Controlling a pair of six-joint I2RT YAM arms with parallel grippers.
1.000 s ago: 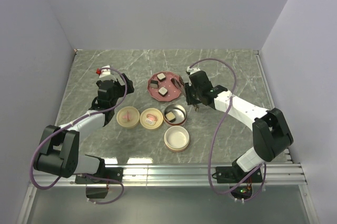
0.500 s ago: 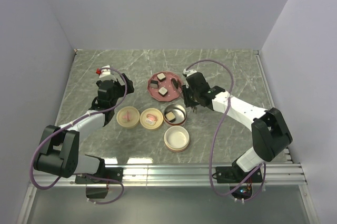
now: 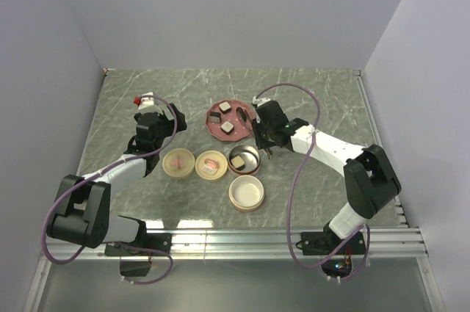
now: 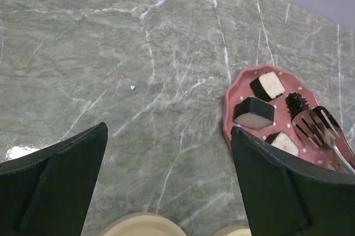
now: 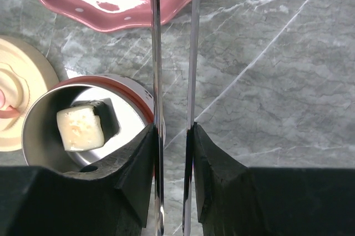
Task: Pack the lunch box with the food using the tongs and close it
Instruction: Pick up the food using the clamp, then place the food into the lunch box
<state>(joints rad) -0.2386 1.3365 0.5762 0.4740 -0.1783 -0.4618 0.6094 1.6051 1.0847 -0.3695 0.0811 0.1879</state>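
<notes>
three food pieces sit on the pink plate, and a fourth is already in the metal tin. left end effector is released, fingers wide, nothing in it, hovering over bare worktop with the plate off to its right. two cream lids lie in a row left of the tin. a cream cup sits just nearer the bases and looks empty. right end effector is clenched on the tongs. their long axis runs straight ahead of it, past the tin's right edge and over the near plate rim. the tong arms are apart, with nothing seen between them in the wrist view. the tips reach the plate's right side, beside a dark spiky bit. likely next pick is plate food, which lies ahead and slightly left of the tips. right arm is clearly nearer. the tin is not closed yet.
</notes>
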